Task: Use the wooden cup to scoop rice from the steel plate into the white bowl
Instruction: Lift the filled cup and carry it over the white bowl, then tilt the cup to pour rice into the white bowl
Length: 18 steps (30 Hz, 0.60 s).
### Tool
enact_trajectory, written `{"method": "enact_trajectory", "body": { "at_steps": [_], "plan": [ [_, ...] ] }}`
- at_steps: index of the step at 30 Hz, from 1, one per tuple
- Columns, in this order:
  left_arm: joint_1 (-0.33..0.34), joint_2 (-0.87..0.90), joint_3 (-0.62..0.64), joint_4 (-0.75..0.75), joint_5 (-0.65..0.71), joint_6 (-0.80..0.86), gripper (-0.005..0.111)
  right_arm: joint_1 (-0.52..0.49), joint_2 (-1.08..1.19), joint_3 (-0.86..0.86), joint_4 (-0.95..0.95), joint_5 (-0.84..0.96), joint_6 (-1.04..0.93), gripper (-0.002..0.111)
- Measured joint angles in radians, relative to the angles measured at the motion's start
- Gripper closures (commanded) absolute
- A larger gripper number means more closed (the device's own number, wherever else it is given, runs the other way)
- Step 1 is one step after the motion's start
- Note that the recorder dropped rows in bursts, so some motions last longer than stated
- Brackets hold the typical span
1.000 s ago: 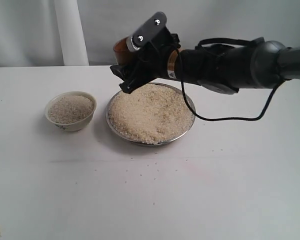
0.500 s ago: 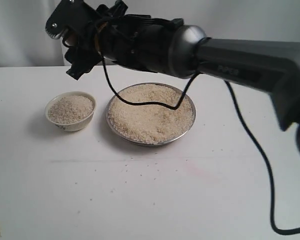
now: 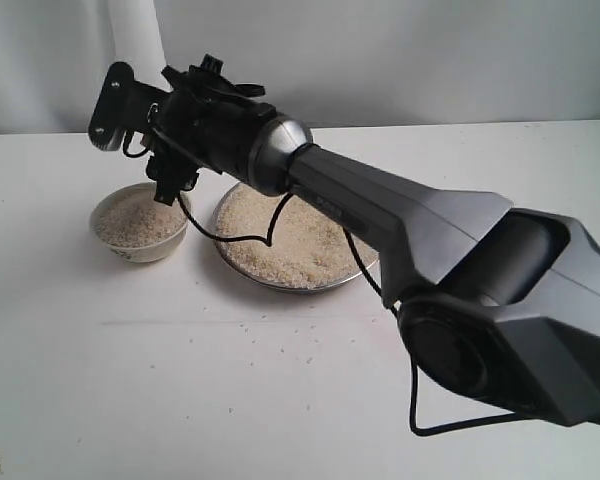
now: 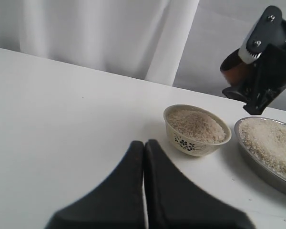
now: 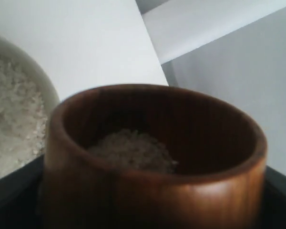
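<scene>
My right gripper (image 4: 251,90) has its jaws spread wide around the wooden cup (image 5: 152,157), which carries a small heap of rice (image 5: 131,150). I hold it raised by the white bowl (image 3: 140,222), beside the steel plate (image 3: 280,283), so that, I judge, it clears the rim before tipping. My left gripper (image 4: 144,145) rests pressed together, empty, well apart.

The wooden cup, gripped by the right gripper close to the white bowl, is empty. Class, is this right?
No. The right wrist view shows rice inside the wooden cup, so it is not empty. The right gripper does grip it close to the white bowl.
</scene>
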Motion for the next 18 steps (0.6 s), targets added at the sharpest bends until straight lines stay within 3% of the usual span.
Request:
{"method": "enact_trajectory", "body": {
  "at_steps": [6,18],
  "plan": [
    [0.0,0.0,0.0,0.0,0.0,0.0,0.107,0.015,0.043,-0.027,0.007,0.05,-0.18,0.108],
    [0.0,0.0,0.0,0.0,0.0,0.0,0.107,0.048,0.045,-0.027,-0.197,0.093,-0.414,0.108]
  ]
}}
